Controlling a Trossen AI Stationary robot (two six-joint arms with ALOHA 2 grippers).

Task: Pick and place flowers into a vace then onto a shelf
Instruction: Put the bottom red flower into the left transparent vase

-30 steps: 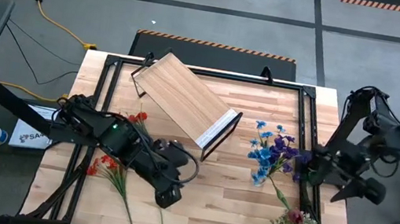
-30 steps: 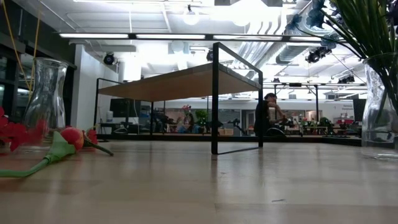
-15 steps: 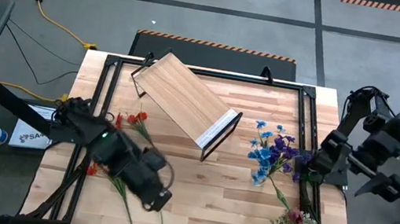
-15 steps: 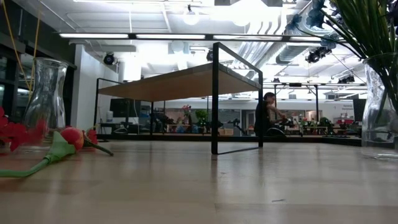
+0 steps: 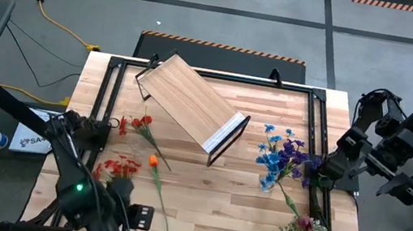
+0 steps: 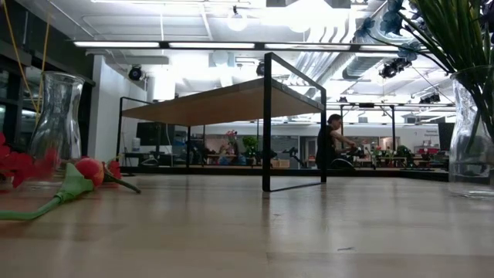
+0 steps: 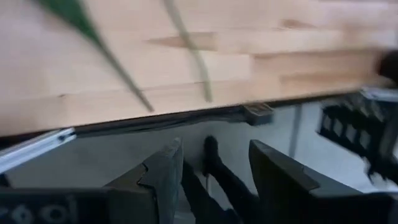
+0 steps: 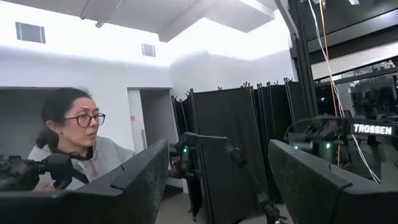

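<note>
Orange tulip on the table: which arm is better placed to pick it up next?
Left, probably. The left pincer is open at the table's near edge, close to the orange tulip. The right pincer, also open, is off the table's right side, beyond the blue and purple blooms.

**Flowers loose, shelf askew**

You have red sprays (image 5: 118, 169) and an orange tulip (image 5: 154, 160) lying flat on the table's left. Blue and purple blooms (image 5: 280, 159) stand in a vase (image 6: 472, 147) on the right. The light wood shelf (image 5: 192, 102) stands upright, turned diagonally, far centre.
</note>
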